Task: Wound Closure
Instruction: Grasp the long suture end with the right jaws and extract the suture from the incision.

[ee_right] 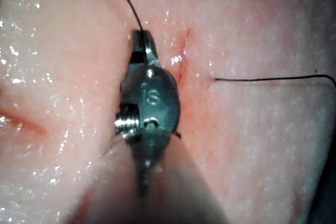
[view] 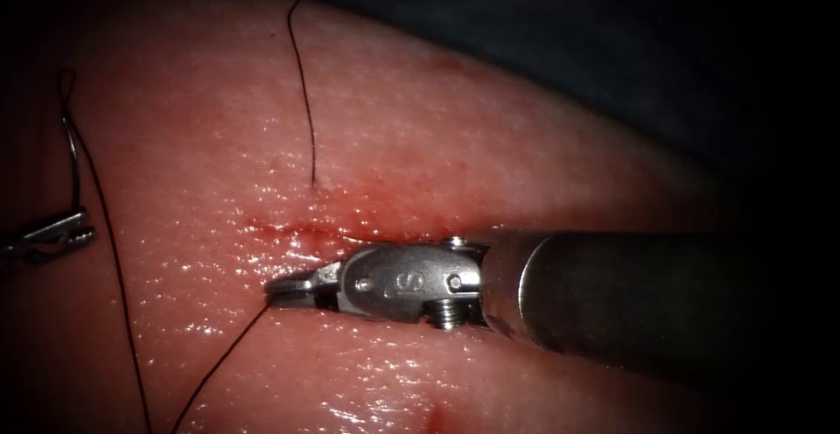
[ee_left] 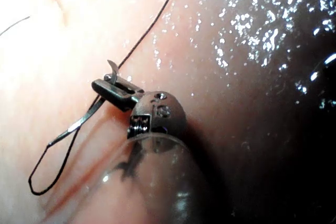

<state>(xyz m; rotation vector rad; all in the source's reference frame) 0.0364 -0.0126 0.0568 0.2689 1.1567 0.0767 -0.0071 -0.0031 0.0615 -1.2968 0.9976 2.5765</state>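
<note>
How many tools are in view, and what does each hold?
2. The right tool is at the cut, shut on the thread. The left tool, far left, grips the needle.

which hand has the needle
The left hand, far left of the cut, grips the needle; the right hand grips thread.

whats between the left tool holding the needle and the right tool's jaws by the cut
In the endoscope view, bare wet tissue crossed by one dark thread running downward separates the left tool, shut on the needle, from the right tool.
</note>
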